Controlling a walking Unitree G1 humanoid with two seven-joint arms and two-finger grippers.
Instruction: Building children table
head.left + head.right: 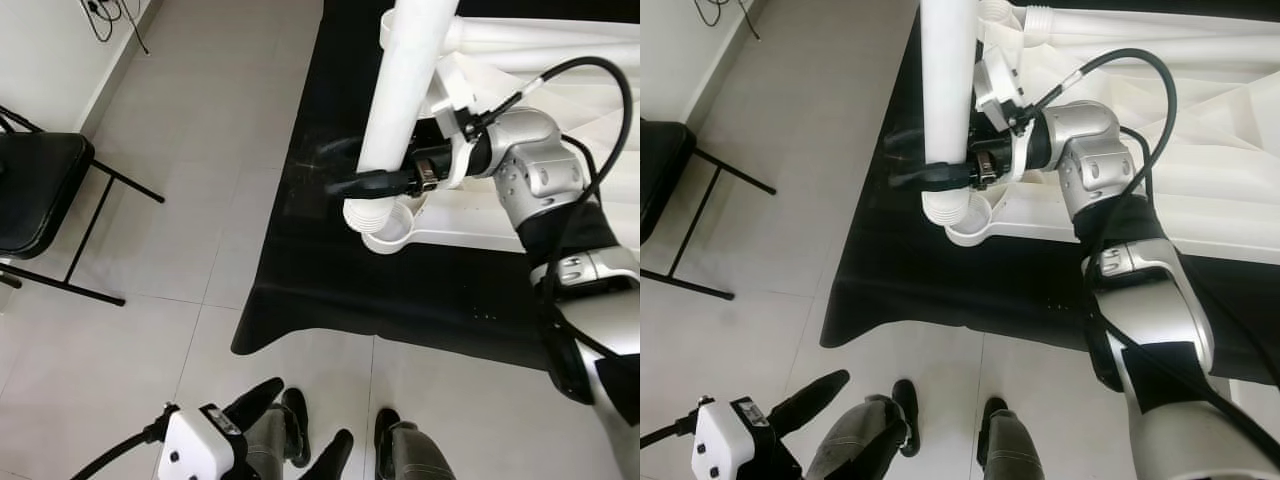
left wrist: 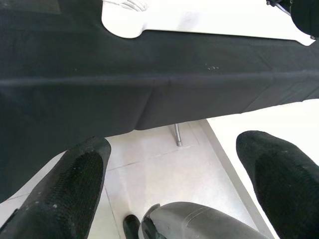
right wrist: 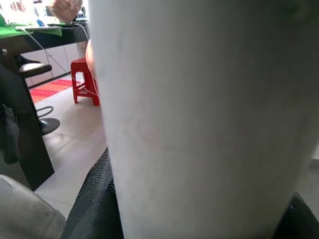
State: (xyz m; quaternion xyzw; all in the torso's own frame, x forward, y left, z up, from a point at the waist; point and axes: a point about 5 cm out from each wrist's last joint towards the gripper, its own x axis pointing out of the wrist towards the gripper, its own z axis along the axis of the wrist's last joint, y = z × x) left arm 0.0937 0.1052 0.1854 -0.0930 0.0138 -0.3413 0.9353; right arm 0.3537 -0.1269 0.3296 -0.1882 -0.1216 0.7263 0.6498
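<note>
Fingers of the right end effector (image 1: pixel 385 183) were clamped around one white table leg (image 1: pixel 405 95), close to its ribbed lower end. That leg stood nearly upright, its threaded tip just to the left of one round socket (image 1: pixel 388 234) at the corner of the white tabletop (image 1: pixel 1160 215); whether the tip touched the socket could not be told. The tabletop lay flat on a black cloth (image 1: pixel 300 250) covering the worktop. A second white leg (image 1: pixel 540 35) lay on the tabletop farther back.

In the right wrist view the leg (image 3: pixel 199 114) stood close before the lens, with a black finger (image 3: pixel 94 204) pressed against its side; beyond it were one red stool (image 3: pixel 82 79) and a person's hand (image 3: pixel 65 7).

The left end effector (image 2: pixel 174 184) hung low near the robot's legs, its two fingers spread wide apart and holding nothing. One black folding chair (image 1: pixel 40 190) stood on the tiled floor (image 1: pixel 200 120), well apart from the worktop.
</note>
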